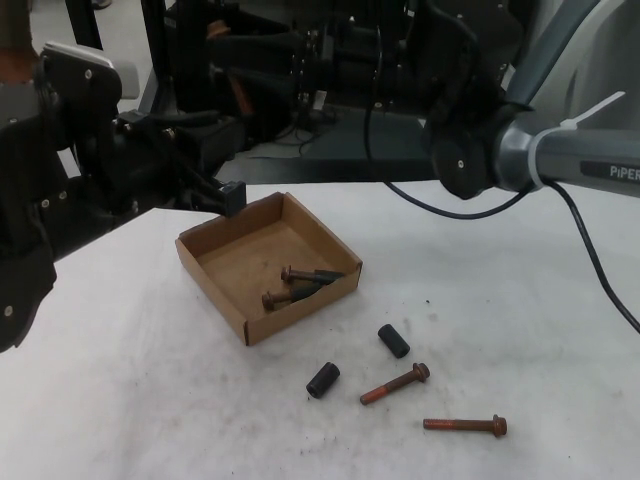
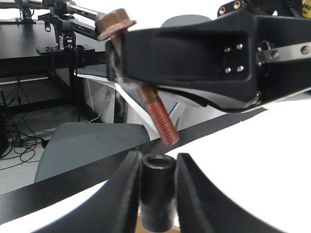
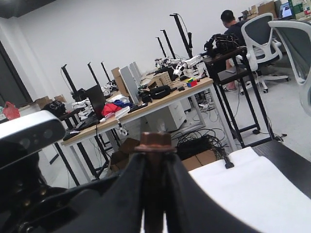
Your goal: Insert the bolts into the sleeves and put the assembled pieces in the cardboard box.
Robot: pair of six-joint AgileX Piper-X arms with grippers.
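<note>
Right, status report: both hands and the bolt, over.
Left hand shut on upright sleeve. Right hand shut on bolt, tilted, tip near sleeve mouth, not in. Two assemblies in cardboard box. Nothing in the way.

The left tool (image 2: 159, 162) grips a sleeve (image 2: 158, 194) between both fingers; the right tool (image 3: 154, 162) pinches a bolt (image 3: 154, 141) below its head; the two tools face each other closely, raised above the bench (image 1: 500, 300).

Coppery metal bolt (image 2: 158, 119), matt smooth sleeve (image 2: 158, 194)
</note>
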